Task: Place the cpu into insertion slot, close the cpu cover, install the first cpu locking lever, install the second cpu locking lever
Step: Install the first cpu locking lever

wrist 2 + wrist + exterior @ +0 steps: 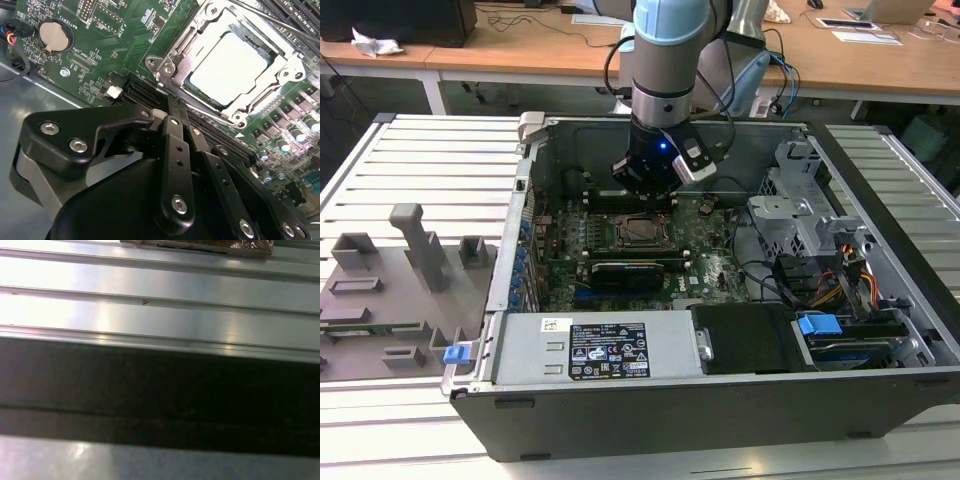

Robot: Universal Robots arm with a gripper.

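Starting nearest in the exterior view, passing the labelled power supply [605, 350] along the front wall of the open computer case [720, 420], with a grey fixture tray [400, 280] lying on the ribbed table off to the exterior view's left. Moving further in, reaching the green motherboard [705, 255] lying flat on the case floor. Finding the cpu [227, 62] sitting in the insertion slot [202, 94], silver top facing up, and the cpu cover [252, 97] lying down flat around it, framing the chip's edges in the second wrist view. Noting thin metal lever rods [270, 20] crossing the cover's far corner, without being able to tell whether latched. Coming just beyond the socket in the exterior view, seeing the gripper [172, 107] hanging low over the board, fingers [175, 150] pressed together and grasping nothing, tips pointing down beside the long black card slots [145, 92]; contact with the board impossible to judge. Ending furthest back with wooden desks [520, 55] beyond the case.
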